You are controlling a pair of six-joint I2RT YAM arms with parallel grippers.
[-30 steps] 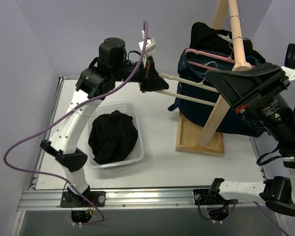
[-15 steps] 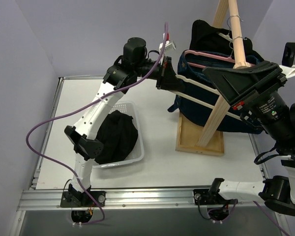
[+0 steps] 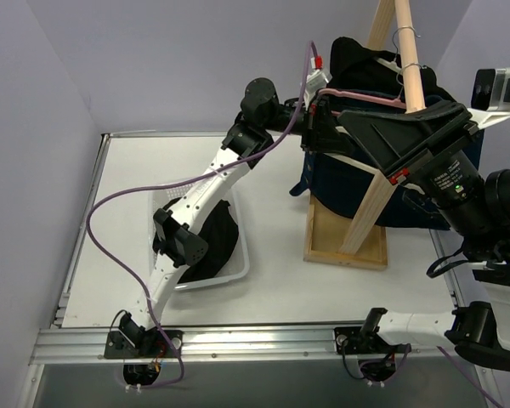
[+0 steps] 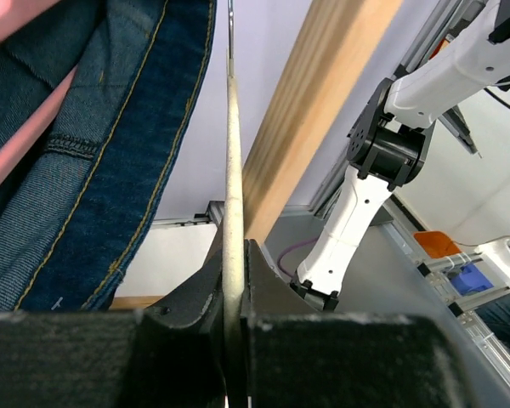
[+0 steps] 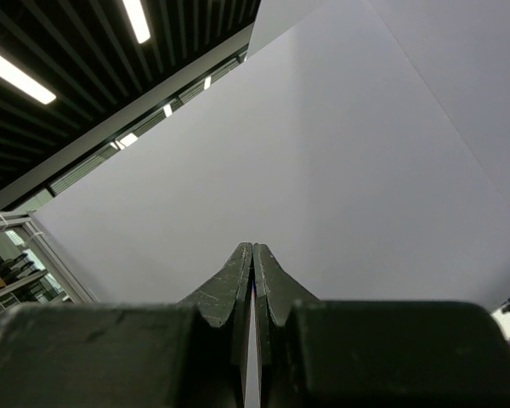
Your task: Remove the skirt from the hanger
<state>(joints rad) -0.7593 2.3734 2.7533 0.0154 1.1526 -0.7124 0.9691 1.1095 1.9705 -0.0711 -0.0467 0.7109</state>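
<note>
Though partly behind the left arm [image 3: 208,183], skirt [image 3: 218,233] in basket [image 3: 212,279], off hanger [image 4: 232,153].

In the left wrist view the hanger [image 4: 232,187] stands edge-on, so its outline cannot be read, and its thin upper end runs off the top edge. The denim garment [image 4: 110,127] is cut by the left and top edges. From above, the right gripper [image 3: 348,121] covers most of the hanger, and the left arm [image 3: 180,242] crosses the skirt [image 3: 221,240] in the basket [image 3: 243,255], hiding part of it.
</note>
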